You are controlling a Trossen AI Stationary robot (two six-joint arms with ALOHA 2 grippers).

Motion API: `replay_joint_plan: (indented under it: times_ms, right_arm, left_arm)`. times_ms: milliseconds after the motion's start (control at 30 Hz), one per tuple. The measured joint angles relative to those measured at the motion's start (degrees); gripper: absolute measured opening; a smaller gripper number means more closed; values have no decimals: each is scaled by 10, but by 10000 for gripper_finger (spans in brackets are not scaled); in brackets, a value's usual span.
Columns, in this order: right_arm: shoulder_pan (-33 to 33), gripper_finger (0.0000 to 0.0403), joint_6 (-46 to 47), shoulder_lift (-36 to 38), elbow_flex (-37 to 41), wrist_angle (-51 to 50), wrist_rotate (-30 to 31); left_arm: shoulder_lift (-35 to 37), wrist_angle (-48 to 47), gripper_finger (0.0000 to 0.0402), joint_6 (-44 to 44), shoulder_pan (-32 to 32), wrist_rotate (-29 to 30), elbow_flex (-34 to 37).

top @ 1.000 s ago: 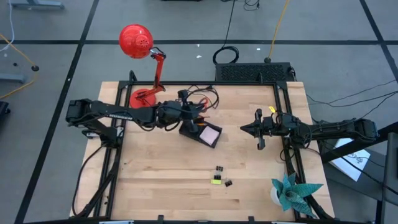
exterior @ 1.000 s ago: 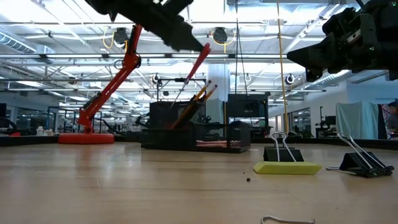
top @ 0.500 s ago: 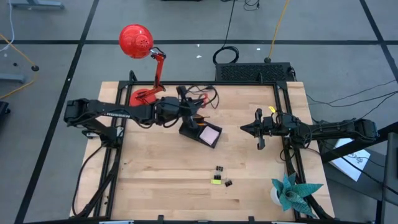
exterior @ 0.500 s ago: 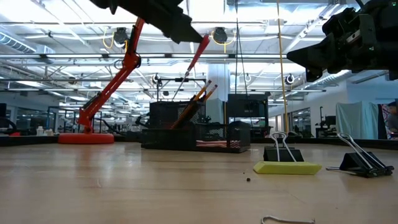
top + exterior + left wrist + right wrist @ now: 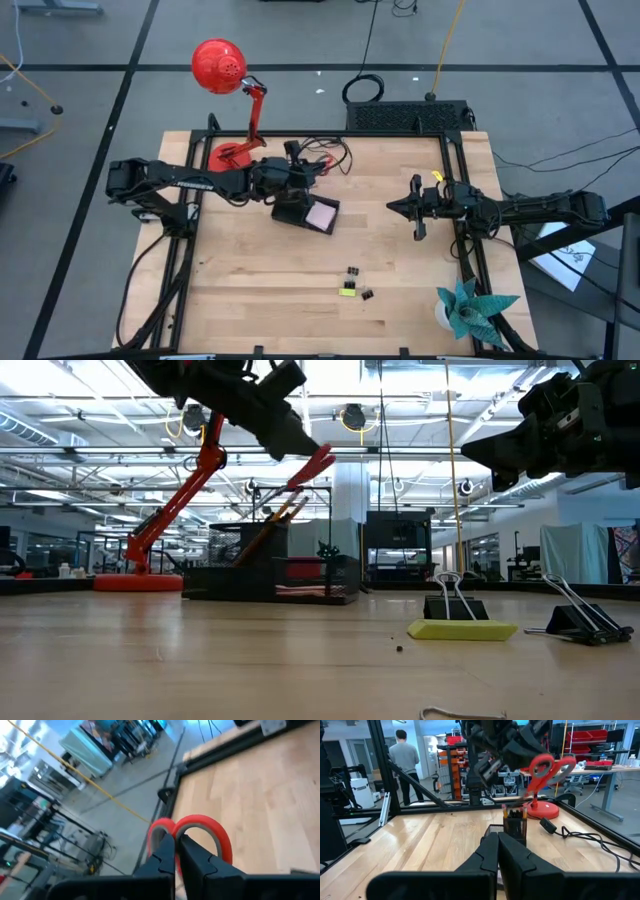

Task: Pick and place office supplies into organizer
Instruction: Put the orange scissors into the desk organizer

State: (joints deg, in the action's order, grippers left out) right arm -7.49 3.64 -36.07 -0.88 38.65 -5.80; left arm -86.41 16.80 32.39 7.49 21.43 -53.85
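My left gripper (image 5: 300, 172) is over the table's far middle, shut on the red-handled scissors (image 5: 314, 463). Their blades slant down toward the upright compartment of the black organizer (image 5: 300, 209); the tips are hidden. Orange pencils (image 5: 276, 523) stand in that compartment, and the pale pink sticky-note pad (image 5: 322, 214) lies in the low section. Black binder clips (image 5: 352, 272) and a yellow-green piece (image 5: 347, 290) lie on the table near the front. My right gripper (image 5: 415, 208) hangs shut and empty at the right. My left gripper pinches the scissors between its two fingers (image 5: 166, 856) just below the two red handle loops (image 5: 200, 827), which stick out past the fingertips. The fingers slant down from the table's left. The scissors hang tilted, handles up, clear of the table.
A red desk lamp (image 5: 222, 68) stands at the far left with its base (image 5: 232, 155) beside my left arm. A teal paper plant (image 5: 468, 308) stands at the near right corner. Cables (image 5: 335, 152) lie behind the organizer. A person (image 5: 404, 762) stands in the room beyond.
My left gripper has stayed nearly in place with the scissors, which have tipped further over. The organizer has slid along the table toward the left edge with the pencils and pad in it. The right arm has kept still.
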Motion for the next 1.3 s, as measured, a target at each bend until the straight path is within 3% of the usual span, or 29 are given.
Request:
replay_joint_plan:
  times_ms: [600,767,900,1133,1300]
  right_arm:
    - [0,4,-14,0,0,-4,0]
    - [0,4,-14,0,0,-8,0]
    - [0,4,-14,0,0,-9,0]
    - [0,4,-20,0,0,-50,0]
    - [0,4,-10,-8,0,-93,44]
  left_arm:
    - [1,15,2,-3,-31,-3,1]
    - [1,7,11,-30,-36,37,1]
    - [15,-55,11,-53,-44,77,0]
    - [49,-153,9,-109,-101,62,0]
    - [74,-241,4,-159,-184,178,1]
